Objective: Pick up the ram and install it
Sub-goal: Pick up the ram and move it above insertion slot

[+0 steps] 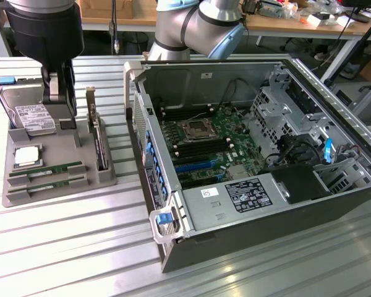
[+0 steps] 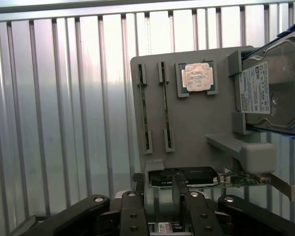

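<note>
silver-and-blue arm [image 1: 195, 28] bent across the back of the scene, chunky black gripper [image 1: 60, 108] pointing straight down at the exterior view's left, jaws part open, fingers [image 1: 68, 93] parallel and upright

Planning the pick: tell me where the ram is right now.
The ram sits in the grey tray at the exterior view's left, two sticks side by side beside the silver processor.

Ribbed metal table [image 1: 68, 247], grey tray [image 1: 62, 150], computer case [image 1: 266, 230]
</note>
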`<control>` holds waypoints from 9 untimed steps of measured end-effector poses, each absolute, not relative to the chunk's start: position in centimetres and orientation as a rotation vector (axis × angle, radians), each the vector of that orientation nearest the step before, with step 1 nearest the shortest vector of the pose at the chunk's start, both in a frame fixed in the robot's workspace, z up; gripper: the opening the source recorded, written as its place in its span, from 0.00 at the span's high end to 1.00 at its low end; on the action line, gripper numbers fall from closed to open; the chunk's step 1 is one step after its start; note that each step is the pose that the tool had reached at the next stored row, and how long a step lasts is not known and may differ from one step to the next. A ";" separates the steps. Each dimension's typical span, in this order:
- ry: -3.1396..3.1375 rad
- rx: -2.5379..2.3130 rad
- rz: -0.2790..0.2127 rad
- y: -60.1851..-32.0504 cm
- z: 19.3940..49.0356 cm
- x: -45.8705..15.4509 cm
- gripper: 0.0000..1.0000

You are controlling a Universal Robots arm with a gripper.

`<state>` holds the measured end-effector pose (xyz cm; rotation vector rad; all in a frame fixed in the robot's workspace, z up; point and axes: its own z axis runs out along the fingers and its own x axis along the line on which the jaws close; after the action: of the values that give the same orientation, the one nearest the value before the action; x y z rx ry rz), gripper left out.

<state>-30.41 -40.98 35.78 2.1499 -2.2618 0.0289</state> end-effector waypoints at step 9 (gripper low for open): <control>-2.262 2.150 0.029 -41.0 35.2 -30.4 0.64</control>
<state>-30.41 -40.97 35.21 2.1499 -2.2619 0.0289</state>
